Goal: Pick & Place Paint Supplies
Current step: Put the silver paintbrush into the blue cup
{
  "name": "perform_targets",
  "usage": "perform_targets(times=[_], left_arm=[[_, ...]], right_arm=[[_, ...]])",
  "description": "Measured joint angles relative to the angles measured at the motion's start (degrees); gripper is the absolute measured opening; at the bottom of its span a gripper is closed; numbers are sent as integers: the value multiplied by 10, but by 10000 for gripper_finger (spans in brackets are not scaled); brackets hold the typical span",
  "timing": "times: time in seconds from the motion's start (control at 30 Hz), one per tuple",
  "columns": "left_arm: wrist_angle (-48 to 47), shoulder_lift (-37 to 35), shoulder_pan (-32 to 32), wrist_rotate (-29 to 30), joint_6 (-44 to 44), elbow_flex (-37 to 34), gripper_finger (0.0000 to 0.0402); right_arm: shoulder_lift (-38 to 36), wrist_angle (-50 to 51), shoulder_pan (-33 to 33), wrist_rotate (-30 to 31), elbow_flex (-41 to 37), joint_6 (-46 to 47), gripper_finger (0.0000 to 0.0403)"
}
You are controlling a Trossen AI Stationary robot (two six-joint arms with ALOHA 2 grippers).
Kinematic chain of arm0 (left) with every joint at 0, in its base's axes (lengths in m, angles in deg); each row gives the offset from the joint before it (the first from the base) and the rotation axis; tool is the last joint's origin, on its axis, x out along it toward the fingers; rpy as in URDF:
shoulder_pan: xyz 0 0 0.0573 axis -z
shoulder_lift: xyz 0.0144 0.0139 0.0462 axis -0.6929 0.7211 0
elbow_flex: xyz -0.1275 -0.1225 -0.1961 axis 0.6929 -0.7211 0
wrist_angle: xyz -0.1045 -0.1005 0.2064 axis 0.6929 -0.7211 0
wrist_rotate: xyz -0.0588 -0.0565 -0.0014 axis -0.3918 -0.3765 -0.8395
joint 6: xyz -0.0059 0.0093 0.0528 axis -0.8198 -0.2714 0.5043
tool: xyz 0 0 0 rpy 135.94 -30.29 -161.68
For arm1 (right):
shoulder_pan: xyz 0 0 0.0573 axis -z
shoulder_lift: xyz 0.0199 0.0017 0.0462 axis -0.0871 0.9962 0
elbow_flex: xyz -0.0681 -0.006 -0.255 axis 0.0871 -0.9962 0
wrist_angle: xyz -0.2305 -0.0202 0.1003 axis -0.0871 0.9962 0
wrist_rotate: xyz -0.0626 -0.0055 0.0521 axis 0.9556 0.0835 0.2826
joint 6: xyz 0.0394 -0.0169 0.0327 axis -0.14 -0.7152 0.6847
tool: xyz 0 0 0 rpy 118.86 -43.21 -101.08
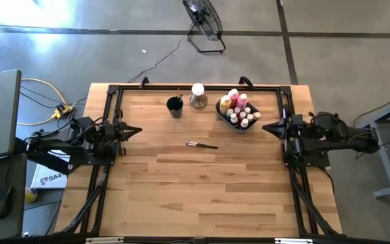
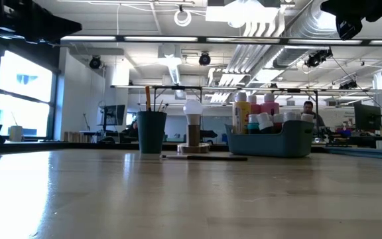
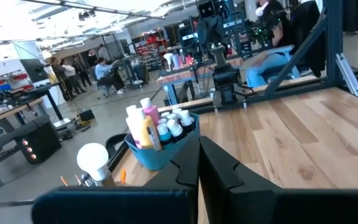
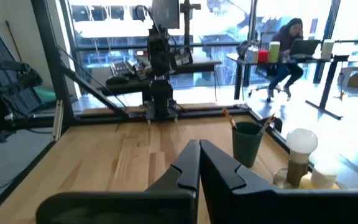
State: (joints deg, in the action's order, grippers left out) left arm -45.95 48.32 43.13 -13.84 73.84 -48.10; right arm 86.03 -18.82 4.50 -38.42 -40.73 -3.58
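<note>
lying flat near the table's (image 1: 202, 196) middle, a thin dark-handled brush (image 1: 202, 145) runs left to right, pale tip leftward. left gripper (image 1: 135, 131) and right gripper (image 1: 268, 127) wait at opposite edges, fingers pressed together, empty. pink, yellow, teal bottles (image 1: 236, 107) stand upright in the bin (image 1: 221, 112).

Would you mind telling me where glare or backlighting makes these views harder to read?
High view: a bright patch of glare on the floor at upper left, the table evenly lit. Low view: ceiling lights behind leave the cup and bin dim, with sheen on the tabletop. Right wrist view: bright windows wash out the background. Left wrist view: the shut left pincer is a dark silhouette.
</note>
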Motion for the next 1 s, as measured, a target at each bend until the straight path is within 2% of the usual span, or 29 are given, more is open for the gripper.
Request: perform_targets(times=[0.8,1.0], left_arm=[[-3,0,0,0,0,0,1],[-3,0,0,0,0,0,1]], right_arm=[[-105,40,0,20,0,-12,3],[-106,40,0,64,0,-7,3]])
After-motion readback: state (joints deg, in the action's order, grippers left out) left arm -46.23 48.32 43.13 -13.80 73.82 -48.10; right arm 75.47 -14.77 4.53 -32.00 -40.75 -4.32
